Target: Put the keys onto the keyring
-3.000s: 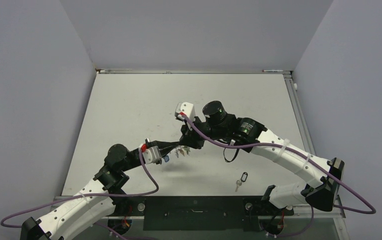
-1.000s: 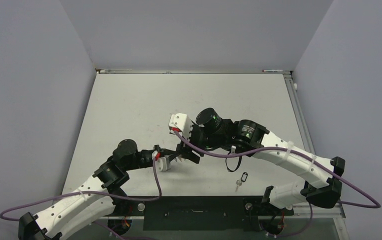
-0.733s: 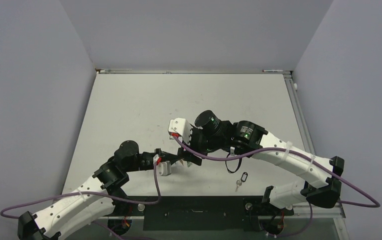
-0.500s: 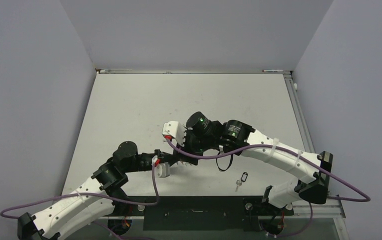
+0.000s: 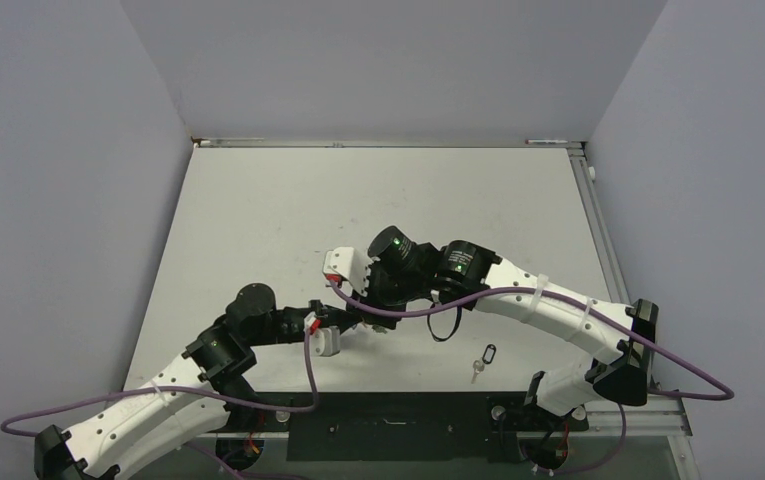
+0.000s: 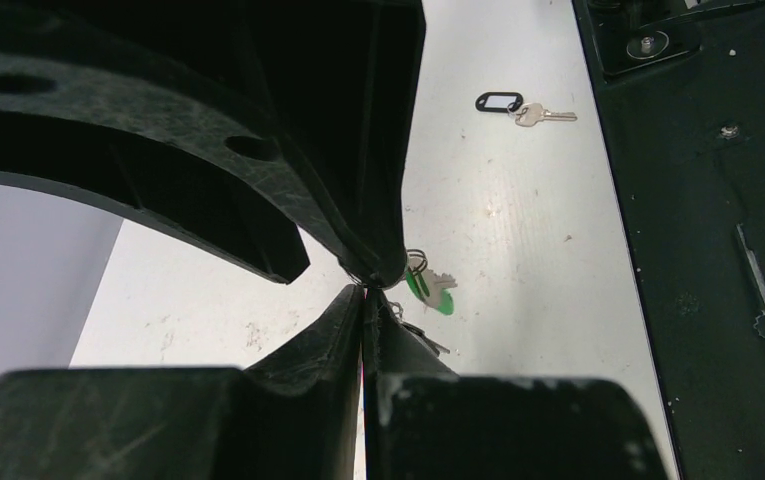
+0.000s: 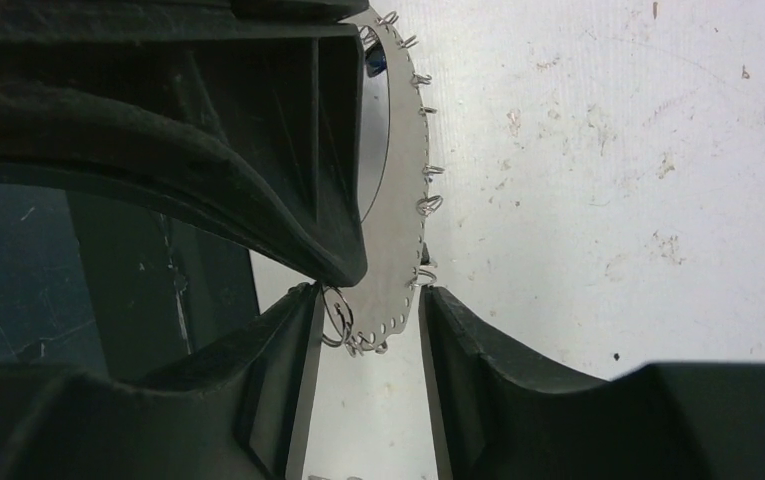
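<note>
My left gripper (image 6: 363,295) is shut on the keyring (image 7: 398,200). In the right wrist view the keyring is a flat silver piece with small holes and wire rings along its edge. My right gripper (image 7: 363,340) is open, with its jaws on either side of the keyring's lower end. A small wire ring (image 7: 336,315) sits against its left finger. A green-headed key (image 6: 430,290) on a small ring shows just past my left fingertips. A key with a black tag (image 5: 483,358) lies alone on the table and also shows in the left wrist view (image 6: 514,105). Both grippers meet near the table's front middle (image 5: 350,315).
The white table (image 5: 288,200) has grey walls on three sides. A black base plate (image 5: 388,420) with both arm mounts runs along the near edge. Purple cables loop from both wrists, and a black strap (image 5: 446,325) hangs under the right arm.
My right gripper has moved down onto the left gripper's tip. My left gripper has moved down and stays shut. The black-tag key has not moved.
</note>
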Tool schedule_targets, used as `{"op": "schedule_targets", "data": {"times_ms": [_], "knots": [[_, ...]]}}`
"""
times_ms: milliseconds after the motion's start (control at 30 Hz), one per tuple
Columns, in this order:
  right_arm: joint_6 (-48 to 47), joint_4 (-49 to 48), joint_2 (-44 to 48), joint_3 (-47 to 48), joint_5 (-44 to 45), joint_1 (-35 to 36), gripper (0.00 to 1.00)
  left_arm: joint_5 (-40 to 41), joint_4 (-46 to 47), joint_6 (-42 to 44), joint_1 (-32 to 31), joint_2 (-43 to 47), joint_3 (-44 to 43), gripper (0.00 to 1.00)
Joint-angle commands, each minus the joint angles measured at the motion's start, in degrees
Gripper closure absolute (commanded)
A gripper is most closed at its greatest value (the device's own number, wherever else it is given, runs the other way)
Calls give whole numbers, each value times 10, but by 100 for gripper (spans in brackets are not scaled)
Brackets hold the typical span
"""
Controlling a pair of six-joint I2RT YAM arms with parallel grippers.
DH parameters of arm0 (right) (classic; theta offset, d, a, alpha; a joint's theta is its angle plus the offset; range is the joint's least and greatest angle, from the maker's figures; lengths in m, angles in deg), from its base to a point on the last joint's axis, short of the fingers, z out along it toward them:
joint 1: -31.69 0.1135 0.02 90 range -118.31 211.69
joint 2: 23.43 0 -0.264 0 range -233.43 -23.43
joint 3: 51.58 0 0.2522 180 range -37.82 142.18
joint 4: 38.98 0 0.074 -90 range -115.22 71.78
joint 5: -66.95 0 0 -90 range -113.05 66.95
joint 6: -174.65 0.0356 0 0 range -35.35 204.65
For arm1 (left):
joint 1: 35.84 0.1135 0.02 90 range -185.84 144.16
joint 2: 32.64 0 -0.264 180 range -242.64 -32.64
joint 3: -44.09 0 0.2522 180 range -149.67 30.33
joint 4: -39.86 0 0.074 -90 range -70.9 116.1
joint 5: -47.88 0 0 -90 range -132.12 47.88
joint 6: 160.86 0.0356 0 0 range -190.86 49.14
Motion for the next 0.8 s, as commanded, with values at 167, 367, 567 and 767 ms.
{"op": "schedule_targets", "data": {"times_ms": [167, 367, 567, 767], "knots": [[-1, -24, 50, -14, -9, -15, 54, -19, 34, 9, -7, 15, -21, 100], [-2, -25, 41, -14, -30, -19, 61, -18, 34, 11, -12, 16, -20, 100], [-3, -22, 34, -14, -38, -19, 66, -18, 34, 13, -16, 20, -18, 100], [-3, -21, 27, -14, -42, -21, 68, -18, 33, 13, -19, 20, -18, 100]]}}
